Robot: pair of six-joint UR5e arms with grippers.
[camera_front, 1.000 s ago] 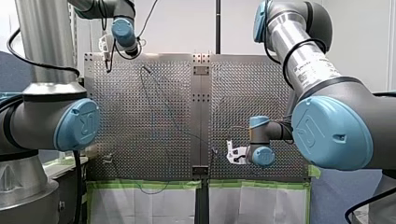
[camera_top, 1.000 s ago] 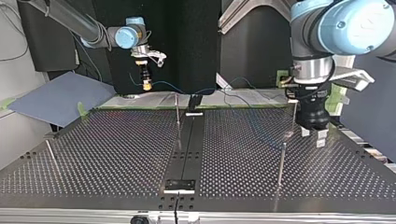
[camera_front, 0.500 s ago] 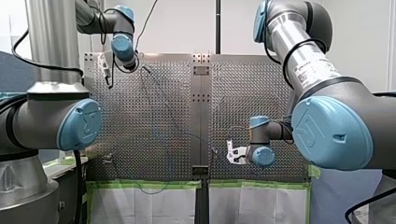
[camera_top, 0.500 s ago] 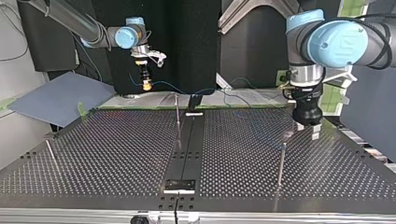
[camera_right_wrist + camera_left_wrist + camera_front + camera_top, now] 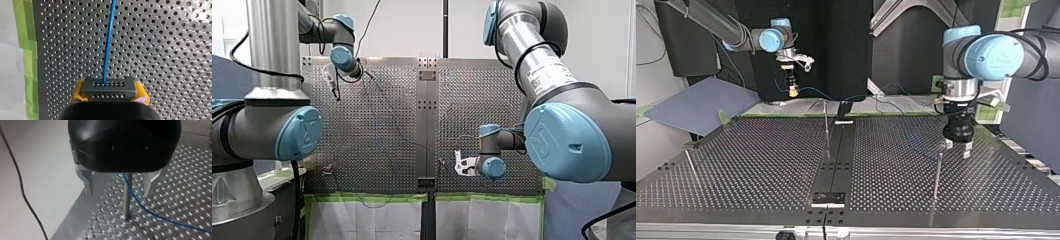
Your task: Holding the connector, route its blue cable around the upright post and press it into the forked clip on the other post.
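My right gripper (image 5: pixel 108 94) has yellow pads shut on a dark grey connector (image 5: pixel 108 86), held above the table at the top view's back left (image 5: pixel 793 91). The blue cable (image 5: pixel 108 47) leaves the connector and runs ahead over the perforated plate. My left gripper (image 5: pixel 118 193), black with metal fingers, stands open astride a thin upright post (image 5: pixel 127 200). The cable (image 5: pixel 150 213) passes close by that post between the fingers. In the top view this gripper (image 5: pixel 957 149) hovers near the top of the right-hand post (image 5: pixel 937 172). I cannot make out a forked clip.
Another thin post (image 5: pixel 826 129) stands near the table's middle, beside the dark centre strip (image 5: pixel 836 165). A third post (image 5: pixel 691 165) leans at the top view's left. Green tape (image 5: pixel 23 37) edges the plate. A black wire (image 5: pixel 22 192) hangs beside my left gripper.
My left arm has swung in over the table, leftward in the top view, bringing its open gripper near the right-hand post. My right arm and the connector have not moved.
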